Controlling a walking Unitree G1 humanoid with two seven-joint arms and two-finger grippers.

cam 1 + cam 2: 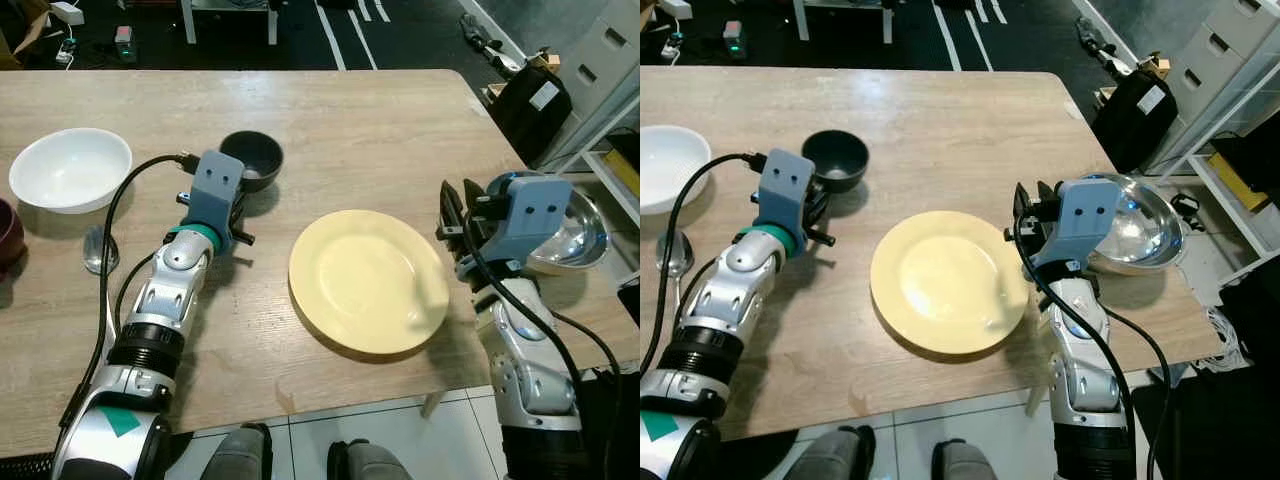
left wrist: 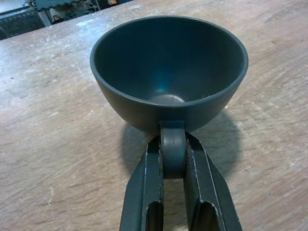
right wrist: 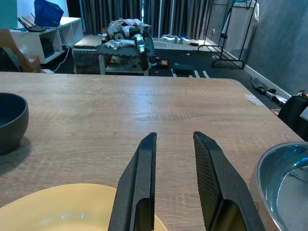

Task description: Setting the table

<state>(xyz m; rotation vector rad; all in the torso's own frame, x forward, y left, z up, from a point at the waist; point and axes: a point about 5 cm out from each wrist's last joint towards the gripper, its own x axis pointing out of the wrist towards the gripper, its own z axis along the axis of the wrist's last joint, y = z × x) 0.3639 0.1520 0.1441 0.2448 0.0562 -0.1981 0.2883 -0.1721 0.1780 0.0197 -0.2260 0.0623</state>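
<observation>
Pinching only the small handle of the dark cup (image 2: 168, 72), the left gripper (image 2: 173, 159) risks tipping it mid-tabletop; the right gripper (image 3: 175, 159) hovers parted, empty.

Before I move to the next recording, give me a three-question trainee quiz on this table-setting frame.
1. True or false: the left claw is shut on the handle of the dark cup.
2. What lies between the two arms on the wooden table? A) yellow plate B) fork C) napkin
3. Fill in: the right claw is ____, hovering between the yellow plate and the steel bowl.

Key
1. True: both fingers pinch the handle.
2. A.
3. Open and holding nothing.

The white bowl and a spoon sit beyond the left arm.
</observation>
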